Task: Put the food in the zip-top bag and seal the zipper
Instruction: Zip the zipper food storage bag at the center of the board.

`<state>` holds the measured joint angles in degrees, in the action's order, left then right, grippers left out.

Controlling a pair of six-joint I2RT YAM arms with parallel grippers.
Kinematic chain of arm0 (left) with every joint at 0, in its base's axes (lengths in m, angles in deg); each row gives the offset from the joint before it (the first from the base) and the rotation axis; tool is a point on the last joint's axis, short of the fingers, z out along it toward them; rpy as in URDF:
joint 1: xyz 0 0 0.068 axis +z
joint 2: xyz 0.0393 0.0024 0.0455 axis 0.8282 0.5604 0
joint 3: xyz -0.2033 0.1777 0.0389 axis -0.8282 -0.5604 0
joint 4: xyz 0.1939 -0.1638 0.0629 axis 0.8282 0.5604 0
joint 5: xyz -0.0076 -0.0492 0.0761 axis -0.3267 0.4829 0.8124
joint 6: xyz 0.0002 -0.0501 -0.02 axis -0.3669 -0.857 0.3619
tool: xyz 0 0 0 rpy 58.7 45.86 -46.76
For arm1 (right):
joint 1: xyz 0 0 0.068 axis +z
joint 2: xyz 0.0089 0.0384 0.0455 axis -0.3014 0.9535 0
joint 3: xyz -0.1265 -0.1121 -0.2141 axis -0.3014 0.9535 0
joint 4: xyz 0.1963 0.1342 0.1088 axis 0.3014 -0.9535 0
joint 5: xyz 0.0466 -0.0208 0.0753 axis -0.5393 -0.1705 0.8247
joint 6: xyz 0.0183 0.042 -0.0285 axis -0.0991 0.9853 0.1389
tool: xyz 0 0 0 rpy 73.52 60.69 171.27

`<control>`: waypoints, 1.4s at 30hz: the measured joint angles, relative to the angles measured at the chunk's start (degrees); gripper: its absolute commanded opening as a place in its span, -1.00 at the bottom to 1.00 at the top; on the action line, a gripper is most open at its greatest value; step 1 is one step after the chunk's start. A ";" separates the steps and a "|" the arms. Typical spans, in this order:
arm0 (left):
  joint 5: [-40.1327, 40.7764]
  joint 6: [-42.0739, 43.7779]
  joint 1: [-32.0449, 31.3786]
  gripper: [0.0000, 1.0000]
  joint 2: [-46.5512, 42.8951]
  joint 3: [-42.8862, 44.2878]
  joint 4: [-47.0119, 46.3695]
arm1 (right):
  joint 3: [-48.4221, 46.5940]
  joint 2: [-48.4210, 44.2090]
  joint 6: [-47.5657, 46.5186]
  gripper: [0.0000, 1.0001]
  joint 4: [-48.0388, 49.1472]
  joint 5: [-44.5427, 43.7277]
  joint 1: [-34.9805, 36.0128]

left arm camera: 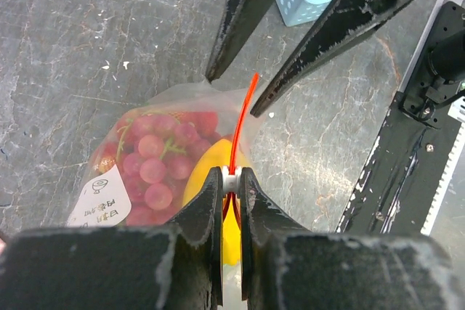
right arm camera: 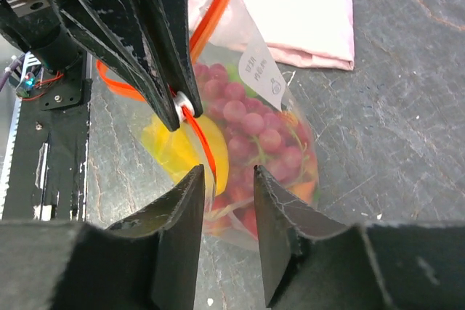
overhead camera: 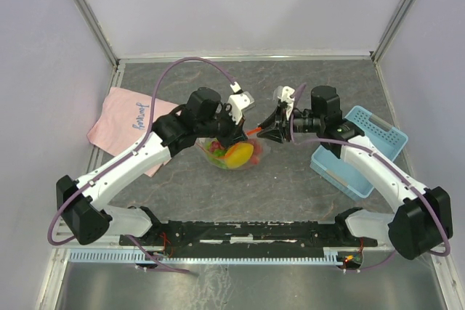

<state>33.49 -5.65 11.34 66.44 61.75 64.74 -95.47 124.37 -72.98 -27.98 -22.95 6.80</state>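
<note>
Jaws of the left gripper (left arm camera: 231, 174) are pressed together on the white slider (right arm camera: 182, 104) of the zipper (left arm camera: 243, 117), with only that slider and the orange-red strip between them. To its left a pink cloth (overhead camera: 127, 125) lies flat on the grey counter (overhead camera: 305, 179), well apart from the bag.

The zip-top bag (overhead camera: 231, 154) sits mid-counter under the left wrist, which hides its upper part from above. Its mouth is turned up and toward the left arm, and its bottom points down and toward the right. Inside it are red grapes (left arm camera: 156, 161) and a yellow toy fruit (right arm camera: 178, 150). A white label (right arm camera: 261, 74) is on its side.

The zipper's long axis runs left to right, straight from the left jaws toward the right gripper (right arm camera: 224, 176). Behind the left fingers (right arm camera: 156, 49) the strip's two halves bow apart in a loop, so that stretch of the mouth is unsealed.

The right jaws stand apart with a clear gap and hold nothing. The strip's free end reaches into that gap close to one finger; whether they touch cannot be told.

Farther right, a light-blue basket (overhead camera: 349, 179) lies under the right forearm.
</note>
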 measured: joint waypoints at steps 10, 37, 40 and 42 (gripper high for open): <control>-1.97 0.26 0.00 -0.95 0.28 0.20 0.66 | -3.65 4.68 -3.41 -0.49 -0.70 2.25 3.93; 9.09 0.20 0.13 -0.95 -4.42 -2.32 1.51 | -3.17 -2.21 -0.90 -0.97 -5.03 -14.19 4.26; 10.43 0.20 0.31 -0.95 -5.09 -3.19 1.70 | -2.29 -2.67 0.33 -0.97 -4.63 -16.24 4.02; 11.21 0.17 0.48 -0.95 -5.57 -3.74 1.73 | -1.79 -3.08 0.81 -0.97 -4.59 -17.62 3.87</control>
<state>44.70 -5.48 11.82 60.87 58.02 66.46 -97.26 121.29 -72.17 -32.57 -40.56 10.67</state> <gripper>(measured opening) 0.116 0.026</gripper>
